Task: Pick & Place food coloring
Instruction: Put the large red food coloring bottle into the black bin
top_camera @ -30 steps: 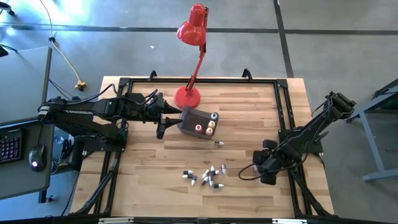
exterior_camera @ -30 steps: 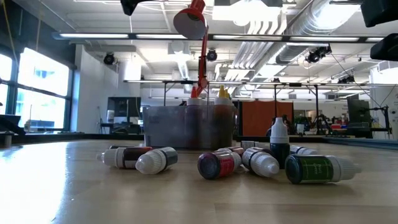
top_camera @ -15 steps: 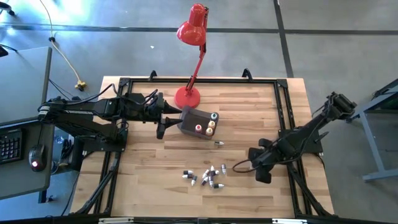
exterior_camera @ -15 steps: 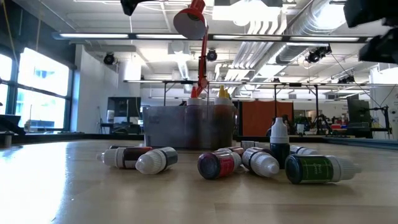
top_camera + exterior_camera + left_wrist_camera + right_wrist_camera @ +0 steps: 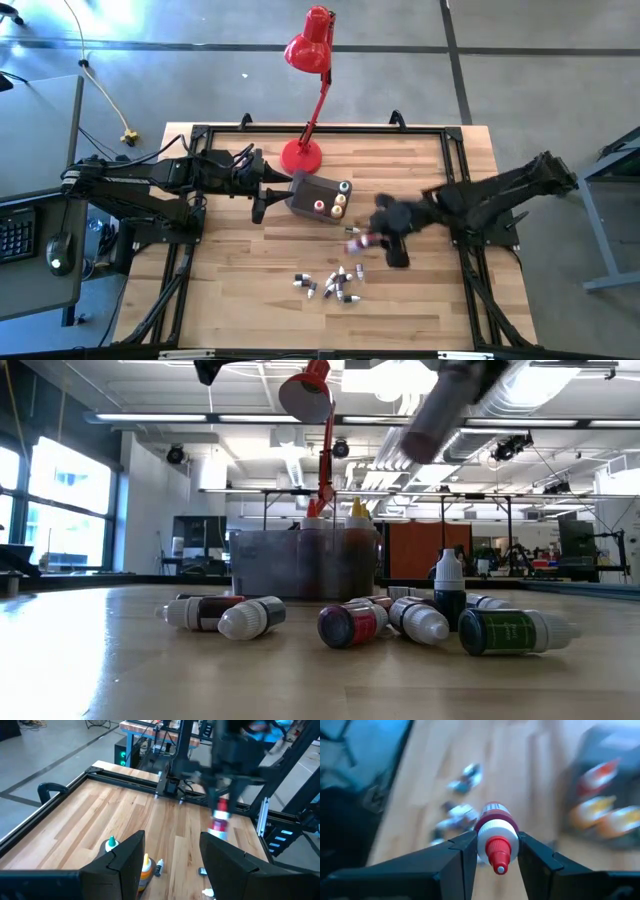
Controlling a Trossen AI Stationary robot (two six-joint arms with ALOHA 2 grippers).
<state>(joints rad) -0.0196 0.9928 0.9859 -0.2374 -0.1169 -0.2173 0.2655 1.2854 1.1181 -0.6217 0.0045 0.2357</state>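
Several food coloring bottles (image 5: 335, 283) lie loose on their sides on the near middle of the table, and they also show as a heap of bottles (image 5: 350, 622) in the low view. One lone bottle (image 5: 352, 231) lies closer to the grey tub (image 5: 318, 197), where four bottles stand upright. My right gripper (image 5: 368, 240) hangs over the table's middle, right of the tub, shut on a red-capped bottle (image 5: 495, 840). My left gripper (image 5: 262, 195) is open at the tub's left end. Whether it touches the tub, I cannot tell. My right gripper pinches the red-capped bottle between its two fingers (image 5: 465, 851), at the white collar (image 5: 496, 831) just behind the red cap. The cap end points back toward the wrist. The bottle (image 5: 219, 816) hangs below the gripper, lifted clear of the table.
A red desk lamp stands with its base (image 5: 300, 156) just beyond the tub, its head (image 5: 310, 45) reaching past the far edge. A black rail frame (image 5: 455, 150) borders the table. Bare wood lies left of the loose bottles and along the near edge.
My right gripper has swung fast from near the table's right edge toward the left and far side, ending close to the tub's right, and it shows blurred. The left gripper, the tub and the loose bottles have stayed put.
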